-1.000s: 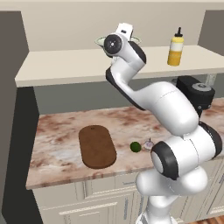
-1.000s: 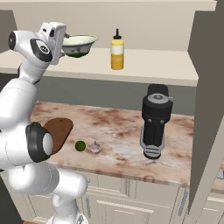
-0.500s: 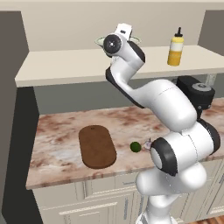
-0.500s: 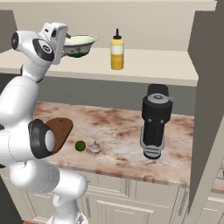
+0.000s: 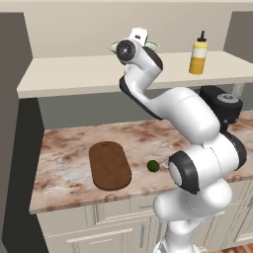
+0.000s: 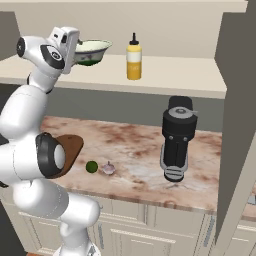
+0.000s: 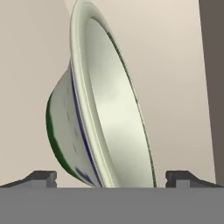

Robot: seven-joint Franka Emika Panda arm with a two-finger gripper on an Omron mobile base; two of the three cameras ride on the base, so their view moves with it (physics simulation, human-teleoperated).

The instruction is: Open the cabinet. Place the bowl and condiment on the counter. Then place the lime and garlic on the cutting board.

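The cabinet stands open, its cream shelf (image 5: 74, 74) bare in front. On the shelf sits the bowl (image 6: 94, 50), pale with a green base; in the hand view the bowl (image 7: 100, 113) is seen edge-on and close. My gripper (image 6: 77, 50) is raised to shelf height at the bowl's side, open, and its fingertips (image 7: 43, 177) stand wide on either side of the rim. The yellow condiment (image 5: 198, 54) stands upright further right on the shelf. Below, the lime (image 6: 91, 166) and garlic (image 6: 108, 168) lie side by side on the counter (image 6: 135, 145), right of the cutting board (image 5: 109, 165).
A black appliance (image 6: 177, 145) stands on the counter to the right, under the shelf. An open cabinet door (image 6: 235, 125) hangs at the far right and another (image 5: 10, 123) at the far left. Cream drawer fronts (image 5: 118, 222) run below the counter edge.
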